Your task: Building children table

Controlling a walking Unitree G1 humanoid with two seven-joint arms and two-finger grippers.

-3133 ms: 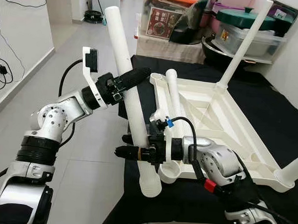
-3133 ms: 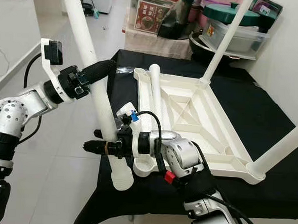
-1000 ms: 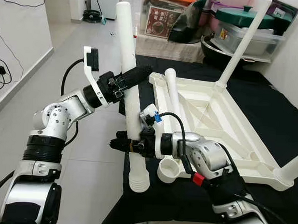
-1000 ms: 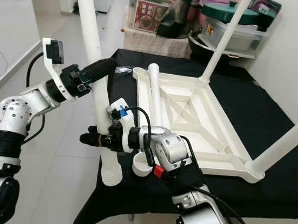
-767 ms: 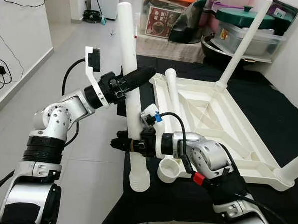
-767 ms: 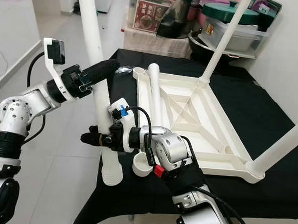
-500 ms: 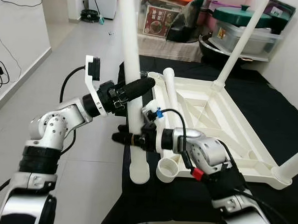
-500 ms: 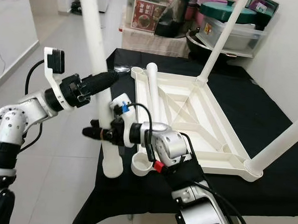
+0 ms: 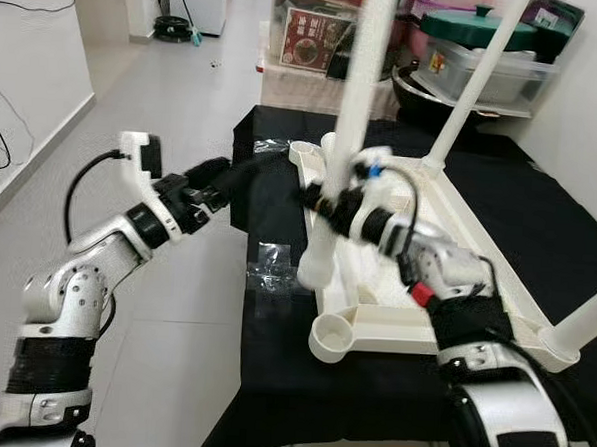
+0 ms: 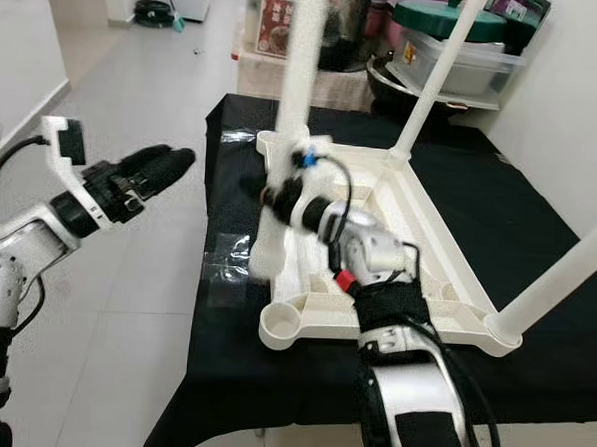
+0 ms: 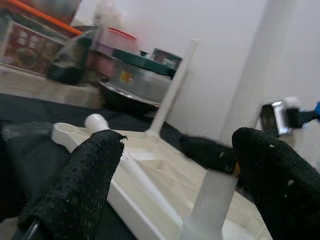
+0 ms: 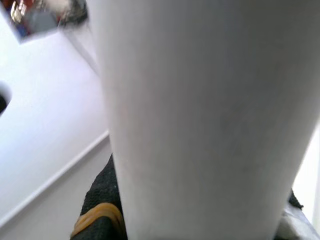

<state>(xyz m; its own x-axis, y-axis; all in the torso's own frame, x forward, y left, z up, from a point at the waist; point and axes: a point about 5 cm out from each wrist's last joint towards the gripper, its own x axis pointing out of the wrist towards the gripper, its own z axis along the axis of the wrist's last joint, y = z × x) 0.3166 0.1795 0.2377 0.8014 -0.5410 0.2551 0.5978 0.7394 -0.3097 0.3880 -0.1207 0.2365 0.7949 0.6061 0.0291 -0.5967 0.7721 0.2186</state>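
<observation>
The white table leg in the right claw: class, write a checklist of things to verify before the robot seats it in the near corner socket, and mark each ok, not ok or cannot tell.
1. Right claw shut on the table leg: ok.
2. Left claw open and apart from the leg: ok.
3. Near corner socket of the upturned tabletop unblocked: ok.
4. Leg's lower end over that socket: not ok; it hangs beyond it, further from the robot.
5. Leg upright: not ok, it looks slightly tilted, though blurred.
6. Plastic bag on the black cloth lies apart from the socket: ok.
</observation>
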